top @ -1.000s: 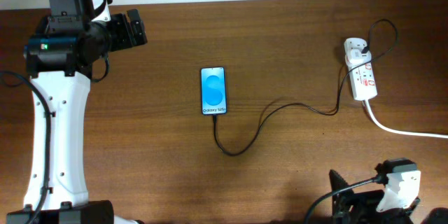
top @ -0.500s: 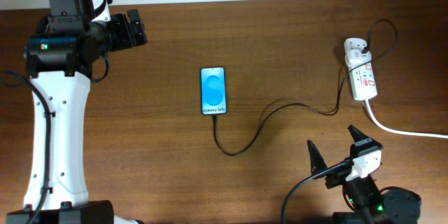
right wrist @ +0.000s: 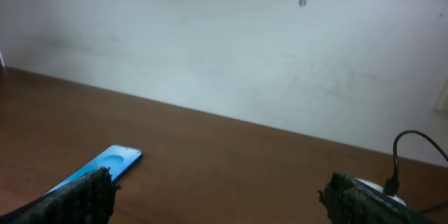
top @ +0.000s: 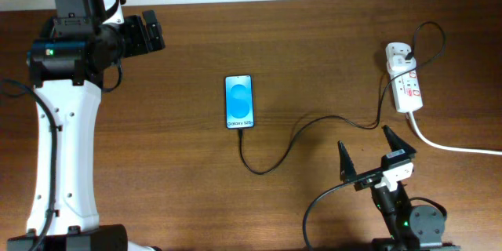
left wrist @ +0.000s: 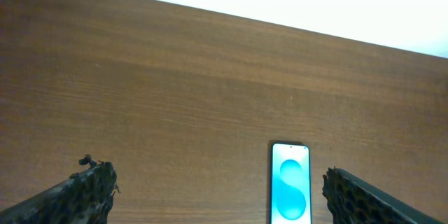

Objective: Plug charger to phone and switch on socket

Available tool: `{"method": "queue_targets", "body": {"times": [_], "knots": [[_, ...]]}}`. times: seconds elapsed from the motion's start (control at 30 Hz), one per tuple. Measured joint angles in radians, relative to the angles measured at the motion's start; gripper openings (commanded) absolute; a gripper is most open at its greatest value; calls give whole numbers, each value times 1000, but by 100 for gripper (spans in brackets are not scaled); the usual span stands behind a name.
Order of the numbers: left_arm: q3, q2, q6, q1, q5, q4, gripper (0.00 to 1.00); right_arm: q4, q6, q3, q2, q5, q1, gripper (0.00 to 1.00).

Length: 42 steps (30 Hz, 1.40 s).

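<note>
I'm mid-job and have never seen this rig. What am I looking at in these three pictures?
Two robot arms, each ending in a two-finger gripper, work at a brown table. The overhead picture looks straight down. The other two come from a camera on each wrist, so the dark shapes in their lower corners are that arm's own fingers. On the table lie the phone, its screen lit blue, and the thin black charger, which runs from the phone's lower end to the white socket. The left gripper and the right gripper are both open and hold nothing.
</note>
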Motion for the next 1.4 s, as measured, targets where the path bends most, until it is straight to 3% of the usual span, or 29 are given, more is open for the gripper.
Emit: {"method": "queue_targets", "body": {"times": [0.23,0.93,1.1,1.27,1.33,1.4], "knots": [[0,0,0,0,0,0,99,-89,23,-49,1,27,2,98],[0,0,0,0,0,0,99,-89,23,-49,0,34,3,98],[0,0,4,0,-67,-6,99,-89,23,-49,0,34,3,98],[-7,-2,4,0,-139,-138,99,-89,23,-49,0,34,3,98],[-79,-33,4,0,-150,-68,99,-89,23,-49,0,34,3,98],[-247,-116,35,0,-137,101,100,-89,23,-49,0,34,3,98]]}}
